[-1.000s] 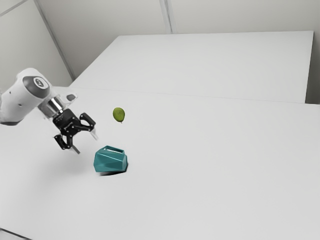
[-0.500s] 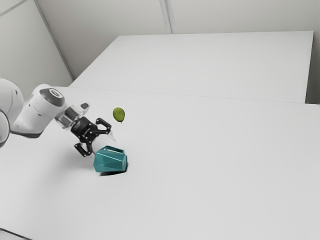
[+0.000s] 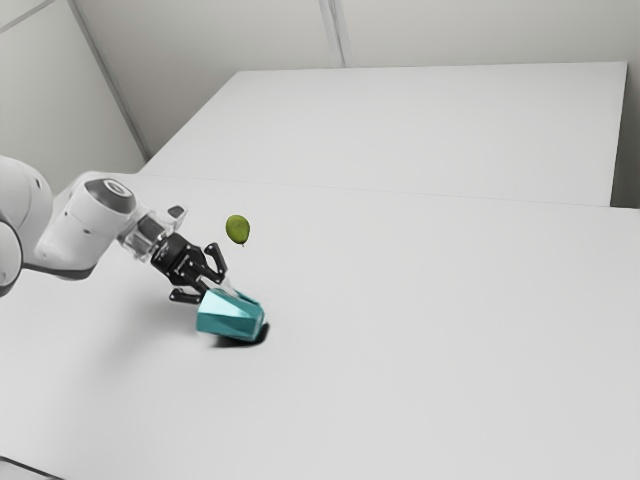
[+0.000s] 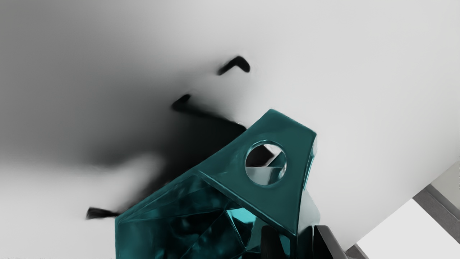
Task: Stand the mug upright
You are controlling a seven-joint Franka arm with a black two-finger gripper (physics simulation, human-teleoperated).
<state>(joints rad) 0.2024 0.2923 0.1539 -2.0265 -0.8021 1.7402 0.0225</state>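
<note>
- Teal mug (image 3: 230, 315), glossy, faceted, angular body; bright highlights on the facets.
- Wrist view: flat panel (image 4: 248, 187) on the mug with a smooth-edged round hole (image 4: 266, 163); dark, reflective facets beside it.
- Mug is tilted on its side, not upright, at the fingertips of the gripper (image 3: 219, 287), over the table (image 3: 450, 330); can't tell if its low edge touches down.
- Fingers are closed on the mug's wall, one on each side of it.
- Gripper black, arm (image 3: 80, 230) smooth white with grey parts.
- Green fruit-like thing (image 3: 237, 229), rounded, near the mug, apart from it.
- Table plain white, matte; dark shadow under the mug.
- Vs earlier frame: fingers have drawn together; mug has shifted slightly toward the exterior view's right and its tilt has changed; green thing same spot.
- Mark on the arm's dark joint cap (image 3: 117, 187), too small to read.
</note>
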